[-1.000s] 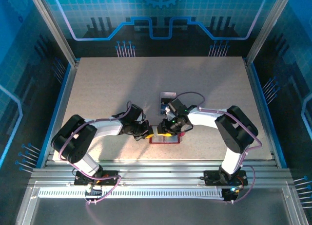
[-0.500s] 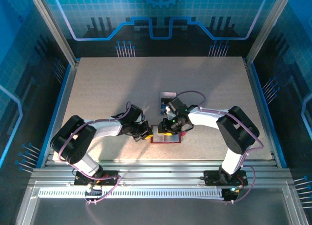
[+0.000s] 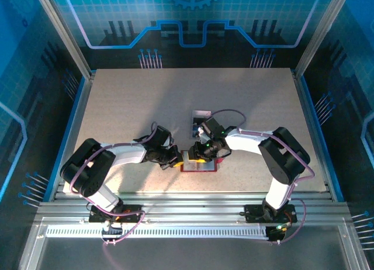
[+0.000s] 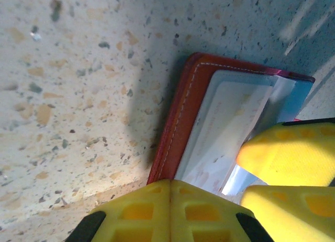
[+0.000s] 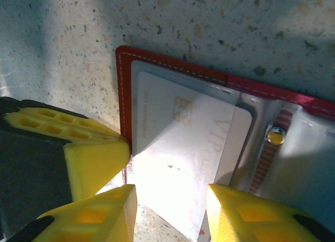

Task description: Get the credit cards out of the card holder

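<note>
The red card holder (image 3: 198,168) lies open on the table near the front edge, between both arms. A pale pinkish-white credit card (image 5: 188,147) sticks partly out of its grey pocket (image 4: 225,127). My right gripper (image 5: 170,213) is part open over the card. My left gripper (image 4: 170,187) is shut, its tips pressed down on the card holder's red stitched edge (image 4: 180,116) (image 3: 175,159). A blue credit card (image 3: 194,128) lies on the table just behind the right gripper.
A pale grey card (image 3: 201,114) lies behind the blue one. A small snap button (image 5: 275,134) sits on the holder's inner flap. The speckled table (image 3: 128,100) has free room at the back and both sides. A metal rail (image 3: 187,203) runs along the front.
</note>
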Tool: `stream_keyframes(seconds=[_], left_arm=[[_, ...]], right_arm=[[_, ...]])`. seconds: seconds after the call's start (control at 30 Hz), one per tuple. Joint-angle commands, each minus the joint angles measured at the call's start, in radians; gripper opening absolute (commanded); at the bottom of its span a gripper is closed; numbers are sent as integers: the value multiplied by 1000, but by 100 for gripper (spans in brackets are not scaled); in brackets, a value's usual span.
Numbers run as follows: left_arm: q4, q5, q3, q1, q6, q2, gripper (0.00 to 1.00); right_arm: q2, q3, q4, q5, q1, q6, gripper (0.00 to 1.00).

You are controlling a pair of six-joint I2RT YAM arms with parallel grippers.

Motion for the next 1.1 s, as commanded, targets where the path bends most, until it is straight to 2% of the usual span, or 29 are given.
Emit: stream_keyframes(seconds=[0.0, 0.43, 0.8, 1.07], left_arm=[[-25, -10, -14, 9, 6, -22, 7], [-30, -11, -17, 8, 12, -17, 7], [32, 32, -3, 1, -13, -45, 6], [30, 48, 26, -16, -8, 13, 6]], right_arm=[[24, -10, -39, 22, 10, -22, 41], [-2, 39, -150, 116, 5, -84, 41], [4, 31, -130, 95, 4, -79, 41], [-5, 28, -131, 99, 5, -79, 41]])
